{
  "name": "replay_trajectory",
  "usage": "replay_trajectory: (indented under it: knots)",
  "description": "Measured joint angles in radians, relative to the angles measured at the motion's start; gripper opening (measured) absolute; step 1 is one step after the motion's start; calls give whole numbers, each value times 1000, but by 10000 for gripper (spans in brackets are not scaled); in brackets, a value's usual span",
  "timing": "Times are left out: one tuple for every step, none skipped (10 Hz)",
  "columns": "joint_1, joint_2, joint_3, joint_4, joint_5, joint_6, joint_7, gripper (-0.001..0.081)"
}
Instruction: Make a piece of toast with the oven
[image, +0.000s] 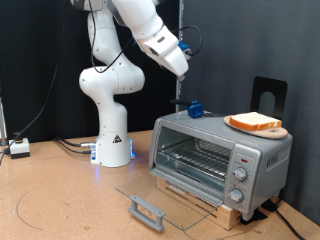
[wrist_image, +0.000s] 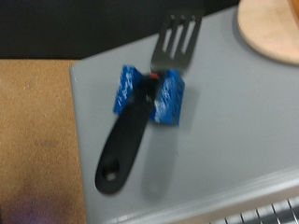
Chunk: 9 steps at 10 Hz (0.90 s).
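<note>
At the exterior view's left stands the arm's white base (image: 108, 140), on a brown table (image: 50, 190) with a small box (image: 19, 148) and cables near its left edge. The arm reaches up and over to the right, and the gripper (image: 183, 72) hangs in the air above the left end of the oven's top, holding nothing that shows; whether its fingers are parted or closed I cannot tell, since neither view shows them clearly. Below it sits the oven (image: 215, 155), its glass door (image: 150, 205) folded down flat toward the near side, the wire rack (image: 195, 158) bare inside and the knobs (image: 238, 180) down its right side. On the oven's top, right under the gripper, lies a spatula (wrist_image: 140, 103) — black handle, slotted metal blade, a blue wrap (wrist_image: 149, 93) round its neck — and the wrist view looks down on it at a slant. Further right, on a round wooden board (image: 262, 130) at the right end of the oven's top, rests the toast (image: 252, 121), not yet inside. It looks light, soft and easily crushed or torn, so a pinch on the crust seems risky — sliding the blade under its flat underside would likely carry it better, with the wrapped neck the surest place to take hold of the spatula.
</note>
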Motion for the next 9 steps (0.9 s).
replay_trajectory:
  knots:
    - [5, -39, 12, -22, 16, 8, -16, 809]
    - [5, -85, 23, -46, 18, 10, -20, 809]
    - [4, -133, 36, -71, 18, 13, -16, 809]
    - [-2, -186, 57, -101, 18, 34, 14, 809]
    - [-12, -240, 85, -134, 18, 52, 64, 809]
    - [-27, -296, 115, -169, 19, 79, 122, 809]
    - [-41, -347, 137, -202, 23, 107, 172, 809]
    - [-55, -388, 150, -228, 25, 124, 211, 809]
    - [-65, -415, 155, -247, 25, 136, 232, 809]
